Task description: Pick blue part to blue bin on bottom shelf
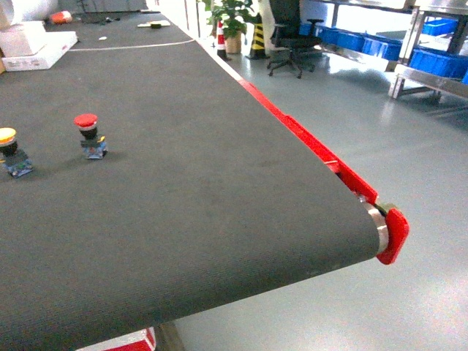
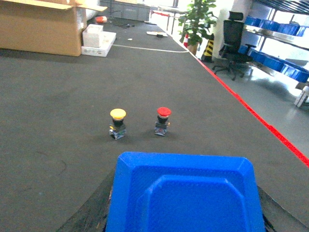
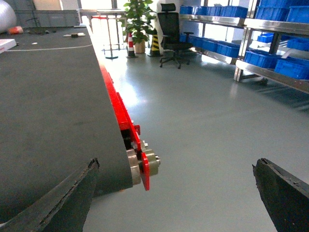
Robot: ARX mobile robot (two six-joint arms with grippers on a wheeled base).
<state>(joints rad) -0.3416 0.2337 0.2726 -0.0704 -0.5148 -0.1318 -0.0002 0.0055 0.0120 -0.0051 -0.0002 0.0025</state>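
starting with the desk (image 1: 205,183): dark, belt-topped, red-edged, filling most of the head view. beyond the desk's right edge, well apart across open grey floor, a steel rack with the bottom shelf (image 1: 431,82) and a row of blue bins on it, one blue bin (image 1: 439,62) plain enough to serve as the goal. above the desk's near end, in the left wrist view, the blue part (image 2: 186,198), a moulded tray-like piece, seated in the left claw (image 2: 186,212), dark fingers (image 2: 87,215) pressed to either side of it, so seemingly clamped on it and lifted off the desk. off the desk's right corner, the right claw (image 3: 174,166), fingers spread wide, nothing between them, only floor below. further up the desk from the blue part, two small push-buttons standing upright just beside each other, a red button (image 1: 88,135) and a yellow button (image 1: 9,150), neither one part of this job. judged as follows: pick apparently done, carry and drop not yet done. left to do: turn away from the desk, cross the floor to the rack, lower to the bottom shelf, release into the blue bin. roughly a third of the way through, no more.
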